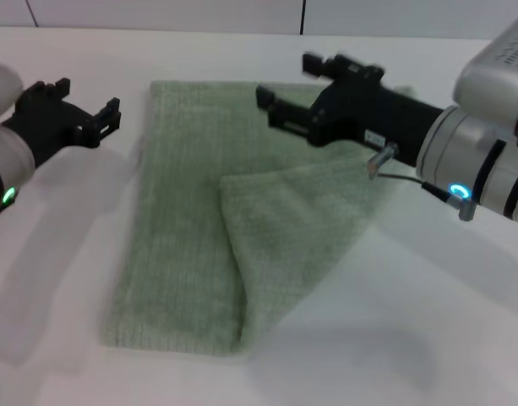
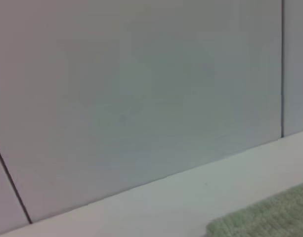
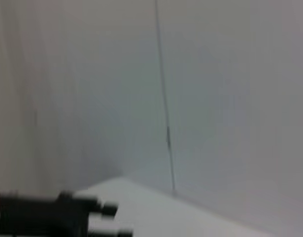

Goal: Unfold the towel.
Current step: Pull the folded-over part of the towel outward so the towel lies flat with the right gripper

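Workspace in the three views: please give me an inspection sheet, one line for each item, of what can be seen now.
Surface: white table, towel lying on it.
Job's things: towel pale green, not fully unfolded; its right part is folded over in a triangular flap.
Clutter: nothing seen.
Grippers: left end effector open, empty, beside the towel's left edge, not touching. Right end effector open, empty, above the towel's far part.
Cables: thin dark cable at the right wrist.
Surroundings: pale wall panels with dark seams behind the table.
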Controlling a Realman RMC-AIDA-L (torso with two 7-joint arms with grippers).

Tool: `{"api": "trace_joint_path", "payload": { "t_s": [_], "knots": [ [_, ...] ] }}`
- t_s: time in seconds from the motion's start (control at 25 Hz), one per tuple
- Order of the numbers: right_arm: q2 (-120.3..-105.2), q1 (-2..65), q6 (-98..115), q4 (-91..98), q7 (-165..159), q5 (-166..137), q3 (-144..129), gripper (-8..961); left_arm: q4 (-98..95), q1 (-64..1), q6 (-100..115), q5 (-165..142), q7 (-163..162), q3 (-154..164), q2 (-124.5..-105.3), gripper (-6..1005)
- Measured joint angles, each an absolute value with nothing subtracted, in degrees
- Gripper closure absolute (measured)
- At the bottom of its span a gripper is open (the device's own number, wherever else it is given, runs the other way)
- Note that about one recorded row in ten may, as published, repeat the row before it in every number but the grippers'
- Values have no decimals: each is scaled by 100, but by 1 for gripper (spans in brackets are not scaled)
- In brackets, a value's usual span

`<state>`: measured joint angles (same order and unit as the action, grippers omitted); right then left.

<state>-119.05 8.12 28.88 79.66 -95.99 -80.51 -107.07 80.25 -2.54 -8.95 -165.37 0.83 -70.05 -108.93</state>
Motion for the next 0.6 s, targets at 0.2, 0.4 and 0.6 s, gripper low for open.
{"api": "trace_joint_path", "payload": {
  "t_s": [0.2,0.4,0.6],
  "knots": [
    [-11899,971,3220,8089,-11084,-9363,-10456,180,8302,-260,-1494,-16519,800,-7479,-11299,319],
    [-11904,981,3734,8326,-11931,-10340,-10005,181,8308,-346,-1866,-16515,1375,-7825,-11694,328],
    [-11917,992,3664,8465,-11647,-10617,-9880,182,8260,-459,-1979,-16507,1444,-7917,-11781,337]
  ]
}}
